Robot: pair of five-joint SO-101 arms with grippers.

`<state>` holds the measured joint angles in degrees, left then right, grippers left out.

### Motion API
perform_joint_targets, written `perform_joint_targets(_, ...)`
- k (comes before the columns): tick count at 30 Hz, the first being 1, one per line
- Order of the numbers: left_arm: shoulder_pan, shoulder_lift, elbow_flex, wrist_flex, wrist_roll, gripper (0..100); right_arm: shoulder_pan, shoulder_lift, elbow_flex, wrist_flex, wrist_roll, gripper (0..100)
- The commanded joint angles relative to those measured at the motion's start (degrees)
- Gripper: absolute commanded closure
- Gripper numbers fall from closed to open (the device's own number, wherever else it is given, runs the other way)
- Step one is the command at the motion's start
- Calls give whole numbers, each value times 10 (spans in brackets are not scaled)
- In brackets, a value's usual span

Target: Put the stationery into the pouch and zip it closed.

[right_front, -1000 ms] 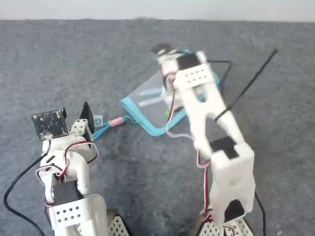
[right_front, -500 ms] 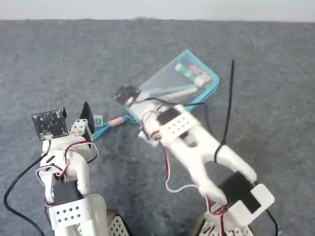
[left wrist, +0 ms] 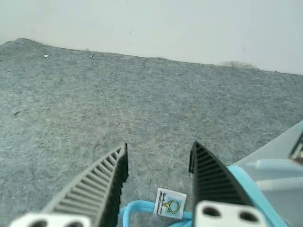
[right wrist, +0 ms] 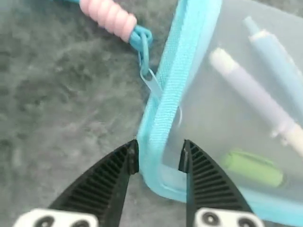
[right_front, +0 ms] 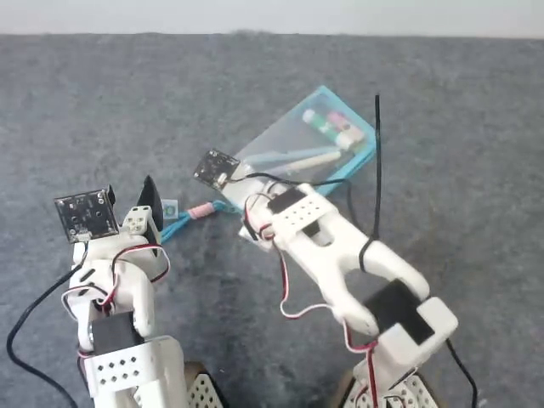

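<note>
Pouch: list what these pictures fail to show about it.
- High view: the right arm covers the near corner of the pouch.
- Left wrist view: the frame edge cuts off the pouch and its strap.
- Right wrist view: the green item is blurred behind the pouch wall, and the pouch's far end is cut off.

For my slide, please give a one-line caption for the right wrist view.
Open right tool straddles the blue-edged pouch corner near its zipper pull; pens inside.
</note>
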<state>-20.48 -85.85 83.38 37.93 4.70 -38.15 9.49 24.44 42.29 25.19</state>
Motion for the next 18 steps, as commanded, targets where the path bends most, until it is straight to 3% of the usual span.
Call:
perform_joint_targets(1, -1, 8, -17, -21, 4, 802, 43, 15, -51, 17, 21, 868)
perform_joint_targets(5, -1, 8, -17, -21, 4, 802, 67, 36, -70, 27, 25, 943)
perform_joint_targets(10, -1, 9, -17, -21, 4, 802, 68, 41, -68, 33, 40, 952)
perform_joint_targets(18, 0, 10, -17, -20, 4, 802, 102, 66, -103, 133, 69, 990)
